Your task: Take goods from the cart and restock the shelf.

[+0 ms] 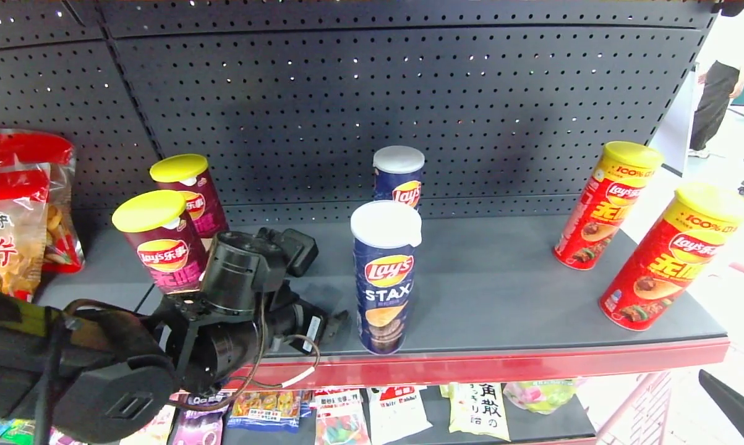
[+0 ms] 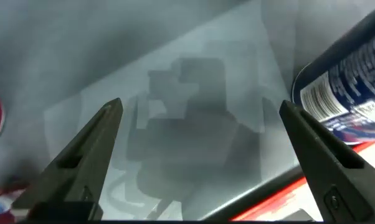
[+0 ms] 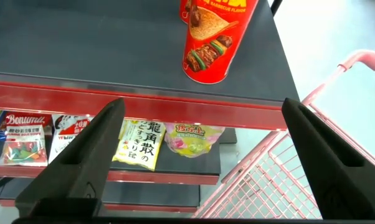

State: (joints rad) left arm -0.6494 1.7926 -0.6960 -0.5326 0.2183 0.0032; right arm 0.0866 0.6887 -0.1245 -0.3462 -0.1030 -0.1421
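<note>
Head view: the front blue can stands at the very front of the shelf, its base just behind the red lip. It is upright, long axis vertical, white lid up, label facing out from the shelf. Directly behind it, against the pegboard back panel, stands the second blue can, equally upright.

There are six cans in all. Besides the two blue ones, two maroon cans with yellow lids, one in front and one behind, stand to the left of the front blue can. Two red cans with yellow lids, a near one and a far one, stand well to its right. A wide strip of bare shelf lies between the front blue can and the red pair. The gap toward the maroon cans is narrower.

The left gripper sits low in that narrower gap, just left of the front blue can. In the left wrist view its fingers are spread wide with nothing between them, and the can's base lies just beside one finger without touching.

The right gripper, fingers likewise spread and empty, hangs off the lip far to the right of the front blue can, near the front red can and above the pink cart.

Red snack bags fill the shelf's left end beyond the maroon cans.
</note>
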